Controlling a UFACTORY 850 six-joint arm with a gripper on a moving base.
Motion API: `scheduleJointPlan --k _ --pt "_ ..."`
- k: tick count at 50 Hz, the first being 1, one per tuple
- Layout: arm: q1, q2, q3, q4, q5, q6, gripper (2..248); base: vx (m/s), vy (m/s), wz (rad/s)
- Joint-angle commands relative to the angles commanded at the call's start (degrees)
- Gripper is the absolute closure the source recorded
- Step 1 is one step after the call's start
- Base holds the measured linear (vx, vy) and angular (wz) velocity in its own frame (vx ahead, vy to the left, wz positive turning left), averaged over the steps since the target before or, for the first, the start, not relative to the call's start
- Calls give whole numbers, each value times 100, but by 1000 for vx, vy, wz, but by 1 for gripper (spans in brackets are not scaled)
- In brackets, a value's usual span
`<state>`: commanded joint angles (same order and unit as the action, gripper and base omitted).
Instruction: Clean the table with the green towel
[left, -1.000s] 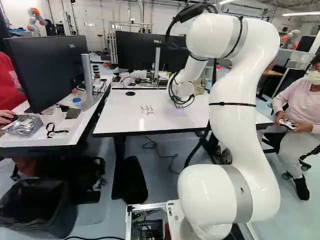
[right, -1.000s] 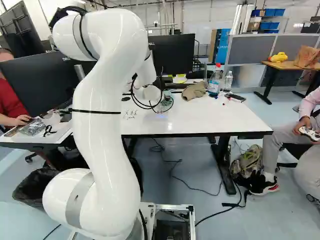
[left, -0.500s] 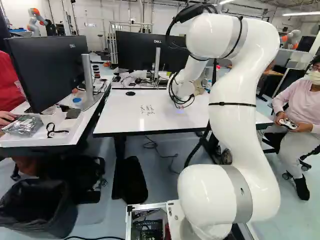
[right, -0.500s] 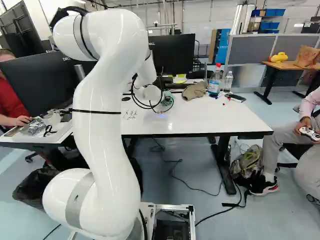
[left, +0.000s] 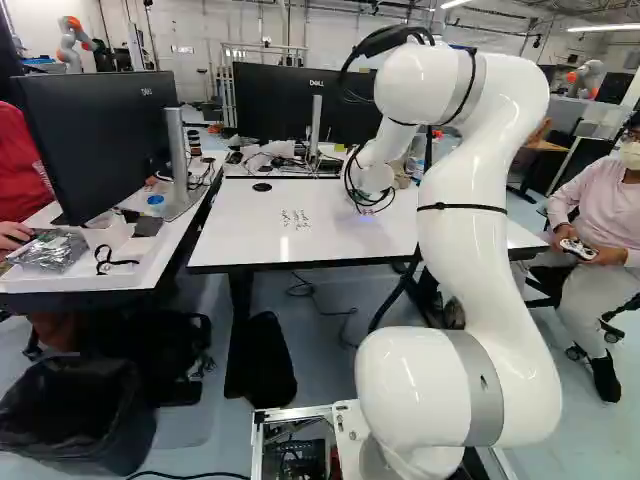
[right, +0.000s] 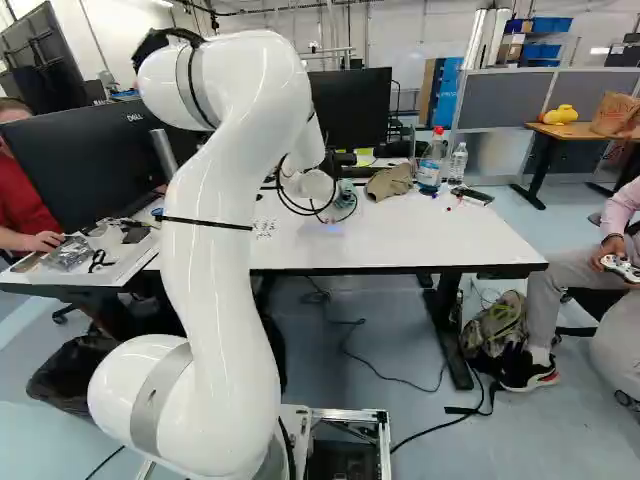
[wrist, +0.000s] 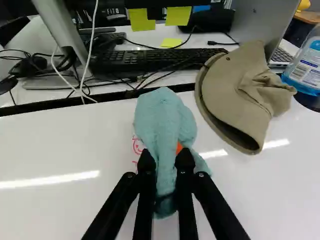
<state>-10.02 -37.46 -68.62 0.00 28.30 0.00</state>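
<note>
Low over the white table (right: 420, 235), my gripper (right: 332, 214) is partly hidden by cables in the right base view, with a bit of the green towel (right: 346, 196) showing beside it. In the wrist view the gripper (wrist: 166, 161) is shut on the towel (wrist: 162, 117), whose bunched cloth spreads ahead of the fingers and hangs between them. Red marks (wrist: 137, 146) show on the tabletop right beside the cloth, partly covered. Black handwriting (left: 295, 218) lies left of the gripper in the left base view.
A tan cap (wrist: 240, 95) lies beside the towel, with a blue-labelled bottle (wrist: 306, 70) beyond it. Keyboard (wrist: 150, 59), cables and monitors stand behind the table's far edge. A side desk with a monitor (left: 100, 140) adjoins at the left.
My arm has swung a little to the right in the base views, carrying the gripper and the towel held in it. The base has not moved.
</note>
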Motion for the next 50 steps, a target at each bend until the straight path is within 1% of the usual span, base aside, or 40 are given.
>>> scheduleJointPlan --k 8,13,23,33,42,50 --pt "-85 -144 -201 0 0 0 202 0 0 0" --pt "-98 -254 -355 0 0 0 202 0 0 0" --pt "-58 -488 -685 0 0 0 202 0 0 0" --pt "40 -660 -930 0 0 0 202 0 0 0" --pt "154 -676 -954 0 0 0 202 0 0 0" --pt "237 -578 -814 0 0 0 202 0 0 0"
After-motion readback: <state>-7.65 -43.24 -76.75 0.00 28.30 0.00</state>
